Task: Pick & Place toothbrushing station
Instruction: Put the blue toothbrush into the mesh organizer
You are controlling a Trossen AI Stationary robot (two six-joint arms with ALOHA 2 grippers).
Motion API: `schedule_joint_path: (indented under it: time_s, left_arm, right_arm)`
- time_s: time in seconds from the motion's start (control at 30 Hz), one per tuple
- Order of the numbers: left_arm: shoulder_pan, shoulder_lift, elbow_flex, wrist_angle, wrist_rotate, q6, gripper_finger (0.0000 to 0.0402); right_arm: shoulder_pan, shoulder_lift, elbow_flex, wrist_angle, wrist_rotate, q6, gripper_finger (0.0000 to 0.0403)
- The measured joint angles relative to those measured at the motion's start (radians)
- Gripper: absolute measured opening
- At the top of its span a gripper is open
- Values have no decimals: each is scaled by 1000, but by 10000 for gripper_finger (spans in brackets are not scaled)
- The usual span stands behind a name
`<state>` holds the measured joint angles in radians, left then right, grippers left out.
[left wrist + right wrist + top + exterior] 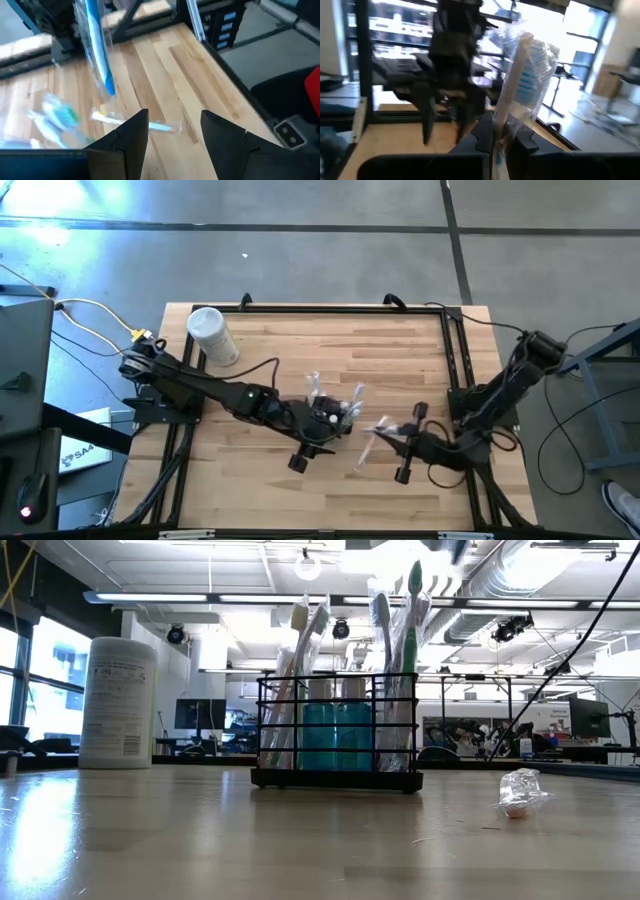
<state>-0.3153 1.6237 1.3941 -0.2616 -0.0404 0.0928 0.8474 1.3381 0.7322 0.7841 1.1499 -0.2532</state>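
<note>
Low view: toothbrushing station, a black wire rack, stands mid-table holding wrapped toothbrushes. I judge it light, stiff, top-heavy; grip the rim wire. Left gripper hovers spread and empty above it; right gripper pinches a wrapped toothbrush.

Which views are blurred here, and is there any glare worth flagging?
Left wrist view: wrapped toothbrushes on the table smear from motion. Right wrist view: soft throughout, the right gripper holding a wrapped toothbrush against bright, washed-out windows. Low view: sharp, ceiling lights blown out behind the toothbrushing station. High view: sharp, glare on the floor at top left.
</note>
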Motion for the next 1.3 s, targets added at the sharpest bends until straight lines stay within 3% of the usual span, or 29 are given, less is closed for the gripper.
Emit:
schedule_joint_path:
  time_s: [0.17, 0.27, 0.6, 0.7, 0.87, 1.3]
  left_arm:
    - [0, -61, 0, -62, -12, -40, 179]
    - [0, -99, 0, -139, -27, -71, 179]
    - [0, -220, 0, -267, -118, -124, 179]
    - [1, -237, 1, -296, -129, -135, 179]
    - [1, -243, 0, -367, -150, -154, 179]
    - [1, -242, 0, -407, -164, -177, 179]
  right_arm:
    - [64, -22, 0, -43, 172, 25, 13]
    - [62, -22, -7, -80, 196, 72, 13]
    - [-101, -66, -145, -95, 53, 268, 13]
    - [-150, -70, -150, -92, 47, 268, 13]
    - [-241, -70, -150, -97, -116, 310, 13]
    - [-367, -21, -151, -149, -241, 409, 13]
